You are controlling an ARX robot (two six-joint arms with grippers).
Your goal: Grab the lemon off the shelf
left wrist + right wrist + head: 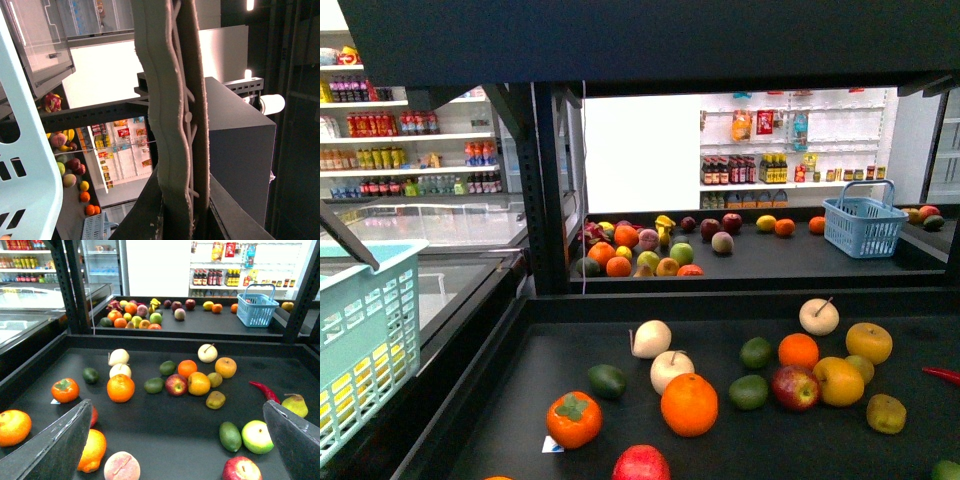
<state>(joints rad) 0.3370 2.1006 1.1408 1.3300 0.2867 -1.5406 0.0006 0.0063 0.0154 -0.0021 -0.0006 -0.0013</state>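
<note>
The shelf [880, 455] is a black rack whose near tray [165, 435] holds loose fruit. In the right wrist view, a yellow-orange lemon [92, 450] with a pointed end lies at the near side of that tray, right beside one finger [55, 445] of my right gripper [175, 450]. That gripper hangs open low over the tray, with bare tray between its jaws. My left gripper [180, 100] is shut on the thin handle of the pale turquoise basket [25, 165], which shows at the left edge of the front view [365, 340]. I cannot see the lemon in the front view.
Around the lemon lie a peach [121, 467], an orange [12, 427] and a red fruit half hidden by the finger. Near the other finger [295, 440] sit a green apple [256, 436], a lime [230, 436] and a red apple [241, 469]. A blue basket [863, 222] stands on the far tray.
</note>
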